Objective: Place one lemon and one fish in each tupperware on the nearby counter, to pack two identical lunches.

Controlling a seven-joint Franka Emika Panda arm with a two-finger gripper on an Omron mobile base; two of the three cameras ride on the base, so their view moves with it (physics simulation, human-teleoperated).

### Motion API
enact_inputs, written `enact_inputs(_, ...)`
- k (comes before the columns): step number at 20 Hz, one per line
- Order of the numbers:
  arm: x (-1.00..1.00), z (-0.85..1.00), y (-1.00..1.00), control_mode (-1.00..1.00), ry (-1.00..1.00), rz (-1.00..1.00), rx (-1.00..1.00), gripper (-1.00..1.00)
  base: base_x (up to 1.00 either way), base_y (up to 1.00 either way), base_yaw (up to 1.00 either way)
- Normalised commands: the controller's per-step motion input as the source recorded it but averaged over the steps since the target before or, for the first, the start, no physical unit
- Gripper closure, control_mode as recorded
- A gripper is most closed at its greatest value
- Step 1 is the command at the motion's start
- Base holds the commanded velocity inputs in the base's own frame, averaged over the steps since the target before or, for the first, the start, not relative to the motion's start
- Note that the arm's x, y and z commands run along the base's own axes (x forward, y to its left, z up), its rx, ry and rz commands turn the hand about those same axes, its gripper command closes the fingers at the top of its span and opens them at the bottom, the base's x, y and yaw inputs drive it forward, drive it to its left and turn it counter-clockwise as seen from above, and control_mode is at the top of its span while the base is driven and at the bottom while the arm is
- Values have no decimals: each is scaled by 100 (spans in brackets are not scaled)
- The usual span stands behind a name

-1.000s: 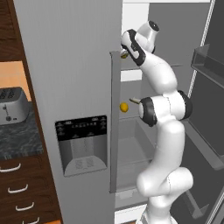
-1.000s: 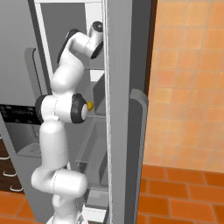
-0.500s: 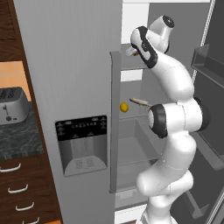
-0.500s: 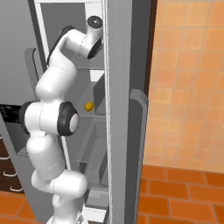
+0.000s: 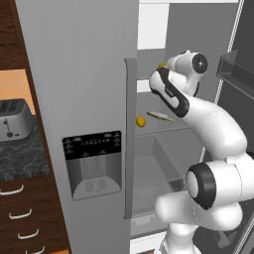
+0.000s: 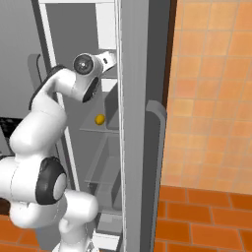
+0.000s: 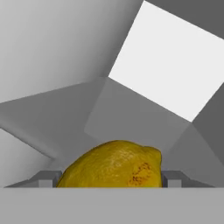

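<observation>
The gripper (image 7: 109, 181) is closed on a lemon (image 7: 111, 165), holding it in the air in front of the upper part of the fridge. A second lemon (image 5: 141, 121) and a fish (image 5: 159, 116) lie on the shelf (image 5: 173, 130) below.

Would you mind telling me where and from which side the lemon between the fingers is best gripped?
Grip the lemon across its rounded middle, coming straight in from the open front of the fridge. It already is held in the closed gripper, one finger on each side.
</observation>
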Motion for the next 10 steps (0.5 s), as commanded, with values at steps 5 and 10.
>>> enact_inputs(5,-100,88,-14,-100,1,-26,13,100,0,0,0)
enact_inputs(10,-100,49,-5,-100,12,-27,10,100,0,0,0)
